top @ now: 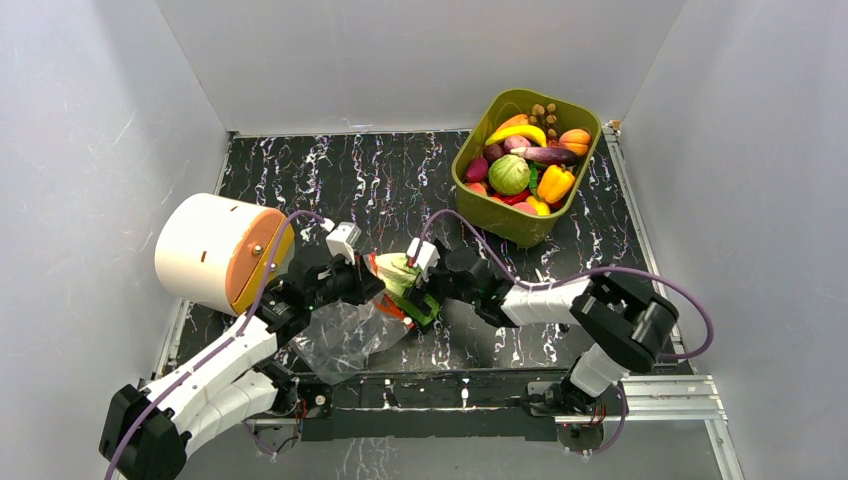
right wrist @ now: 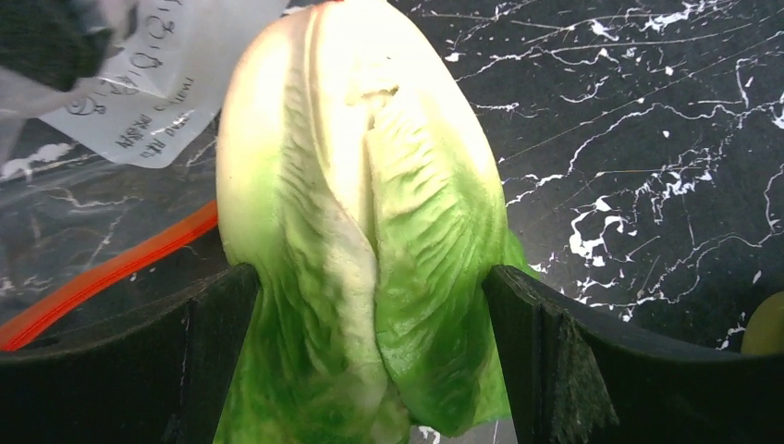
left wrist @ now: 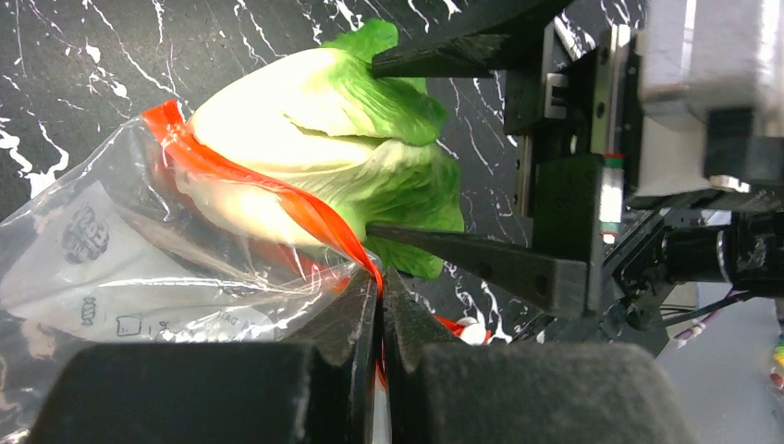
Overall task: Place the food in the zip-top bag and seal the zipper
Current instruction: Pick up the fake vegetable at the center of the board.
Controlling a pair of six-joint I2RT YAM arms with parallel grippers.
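The clear zip-top bag (top: 345, 335) lies at the table's near middle, its orange-red zipper strip (left wrist: 268, 190) at the mouth. My left gripper (left wrist: 381, 277) is shut on that strip and holds the mouth up. My right gripper (right wrist: 370, 305) is closing on a green leafy lettuce (right wrist: 361, 213), whose pale end sits in the bag's mouth. The lettuce also shows in the left wrist view (left wrist: 342, 129) and in the top view (top: 396, 272). A white slider tab (left wrist: 476, 331) shows low behind my left fingers. More toy food lies in the olive-green tub (top: 480, 205).
The tub stands at the back right and holds a round cabbage (top: 509, 174), a yellow pepper (top: 555, 183), an eggplant (top: 545, 155) and several others. A large white and orange cylinder (top: 215, 252) stands at the left. White walls close in the black marbled table (top: 400, 180).
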